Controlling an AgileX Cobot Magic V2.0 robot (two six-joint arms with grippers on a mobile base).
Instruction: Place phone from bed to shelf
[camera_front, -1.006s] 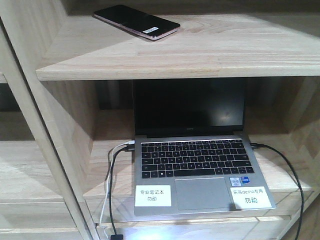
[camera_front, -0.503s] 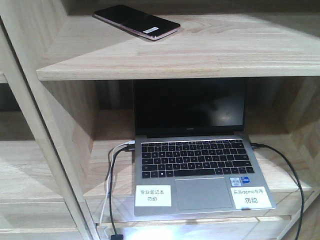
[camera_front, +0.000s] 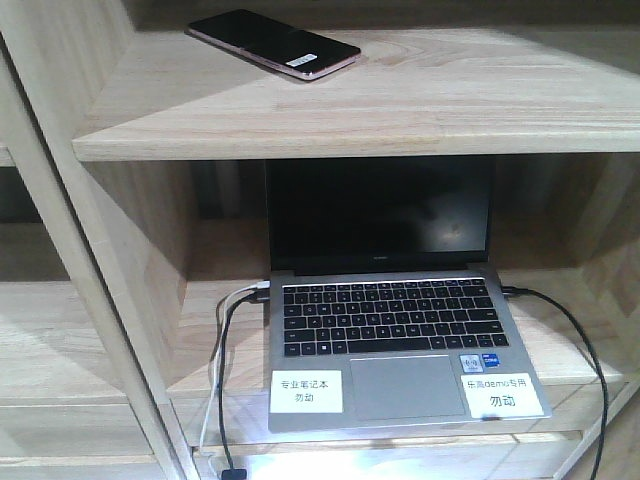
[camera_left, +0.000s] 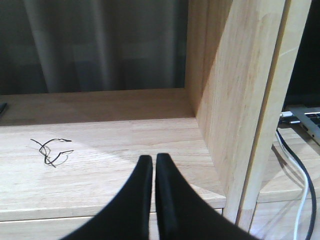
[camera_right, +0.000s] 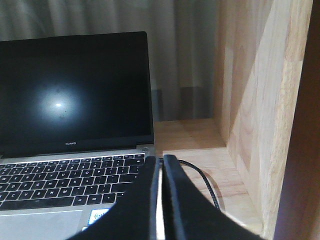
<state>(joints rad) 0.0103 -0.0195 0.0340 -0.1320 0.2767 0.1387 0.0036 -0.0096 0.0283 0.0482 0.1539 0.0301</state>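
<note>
The phone (camera_front: 272, 44), a glossy black slab with a pinkish edge and a white barcode sticker, lies flat on the upper board of the pale wood shelf (camera_front: 420, 110), toward its back left. No gripper touches it. My left gripper (camera_left: 153, 162) is shut with nothing in it, hovering over a lower shelf board (camera_left: 100, 165) to the left of an upright. In the right wrist view my right gripper (camera_right: 160, 161) is likewise shut and holds nothing, out in front of the laptop's right edge. The bed is out of view.
An open grey laptop (camera_front: 385, 340) fills the lower compartment, with white labels on its palm rest and cables (camera_front: 222, 390) plugged in on both sides. A slanted upright (camera_left: 260, 115) stands right of the left gripper. A small twist of black wire (camera_left: 51, 149) lies on the left board.
</note>
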